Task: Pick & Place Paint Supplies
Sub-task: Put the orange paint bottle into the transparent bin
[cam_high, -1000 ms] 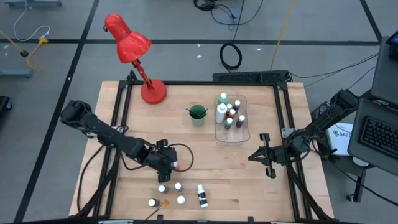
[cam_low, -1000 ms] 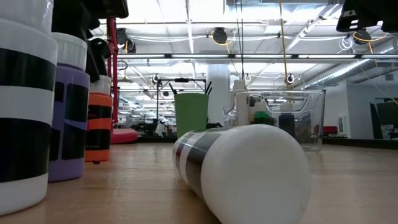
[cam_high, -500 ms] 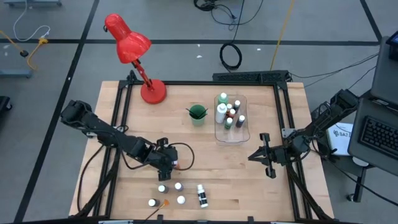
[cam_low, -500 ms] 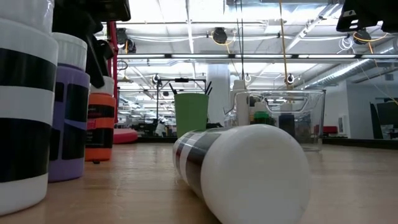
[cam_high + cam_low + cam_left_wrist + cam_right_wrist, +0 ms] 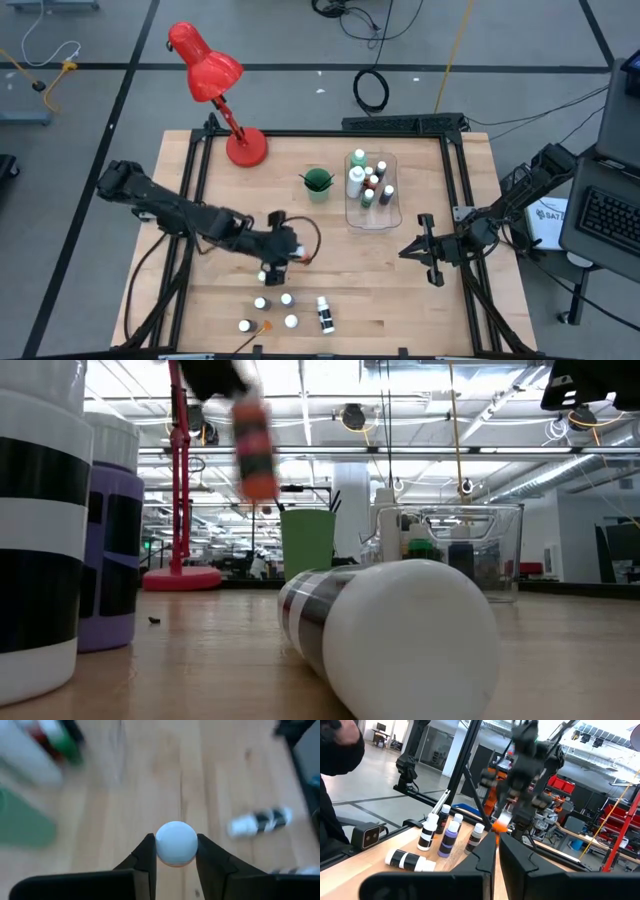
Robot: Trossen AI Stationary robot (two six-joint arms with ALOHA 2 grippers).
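My left gripper (image 5: 277, 252) hangs over the table's middle, shut on a tiny orange-banded paint bottle (image 5: 255, 445) with a white cap (image 5: 176, 843). Several more tiny white-capped bottles (image 5: 286, 299) stand near the near edge, and a black-banded one (image 5: 324, 314) lies there on its side. A clear bin (image 5: 372, 190) holds taller and small bottles. A green cup (image 5: 318, 184) holds dark brushes. My right gripper (image 5: 405, 250) waits shut near the table's right side, touching nothing. My left gripper pinches the orange-banded bottle between its two fingers (image 5: 147, 851), at the white cap (image 5: 176, 843). The fingers come from above, pointing down. The bottle is lifted clear of the table and hangs roughly upright below the gripper (image 5: 255, 445).
A red desk lamp (image 5: 215, 80) stands at the far left corner. In the low view a black-banded bottle (image 5: 35, 530) and a purple one (image 5: 105, 540) stand at the left, and the lying bottle (image 5: 390, 620) fills the foreground. Bare wood lies between the bottles and the bin.
My left gripper has risen and moved toward the table's right and far side, after closing. The orange-banded bottle, which stood on the table beside the purple one, is now lifted clear and carried toward the cup and bin.
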